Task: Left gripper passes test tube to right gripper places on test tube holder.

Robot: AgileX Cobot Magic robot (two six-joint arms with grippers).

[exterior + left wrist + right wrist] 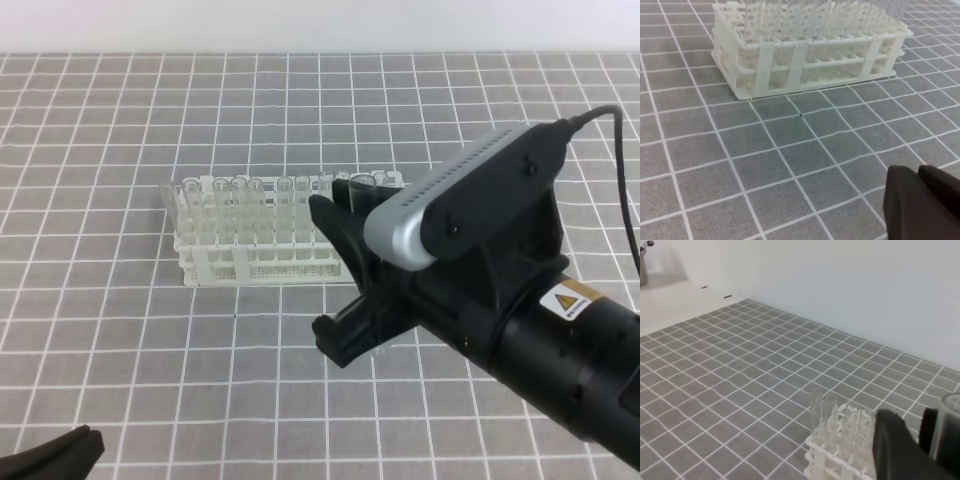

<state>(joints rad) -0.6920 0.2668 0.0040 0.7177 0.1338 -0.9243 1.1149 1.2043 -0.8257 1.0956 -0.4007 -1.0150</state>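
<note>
The slim clear glass test tube is seen in the right wrist view at the far right edge, upright, its open rim uppermost, set between the black fingers of the right gripper, which are closed on it. In the exterior high view the tube itself is mostly hidden behind that black claw and its silver-grey oblong module; only a faint clear sliver appears near the lower finger. The claw is held above the grey tiled tabletop, just in front of and over the right end of the white plastic lattice test tube holder, in which a row of other clear tubes stands upright. Whether the held tube touches the rack cannot be told. The left gripper is seen as a dark tip at the bottom left corner of the exterior view, well apart from the rack; its jaws are clenched with nothing between them.
</note>
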